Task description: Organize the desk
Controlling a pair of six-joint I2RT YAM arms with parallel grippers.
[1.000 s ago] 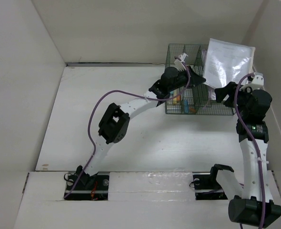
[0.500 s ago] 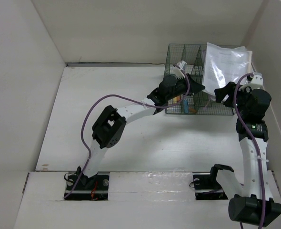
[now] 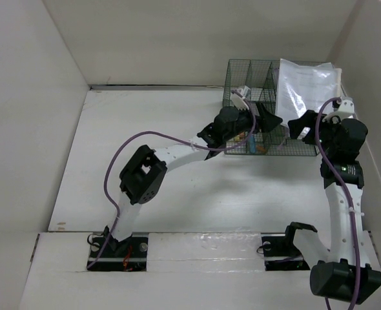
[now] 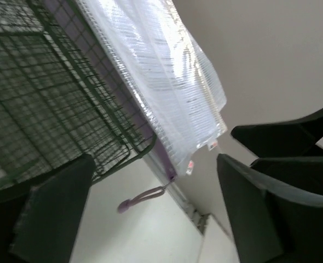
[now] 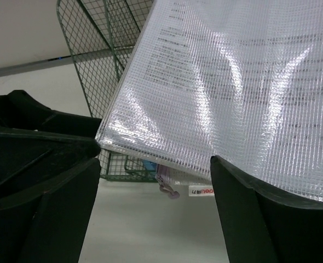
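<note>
While the left tool (image 3: 273, 119) and the right tool (image 3: 300, 128) hang open and empty over the tabletop (image 3: 113, 129), the mesh pouch (image 3: 305, 87) stands tilted in the green wire rack (image 3: 245, 71), just ahead of the right tool, seemingly the nearer.

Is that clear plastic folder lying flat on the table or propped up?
Propped up at a tilt: the folder leans on the green wire rack, not flat on the desk.

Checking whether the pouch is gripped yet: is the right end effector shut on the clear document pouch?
No, the right end effector stands wide open, and the pouch leans against the green rack beyond it.
</note>
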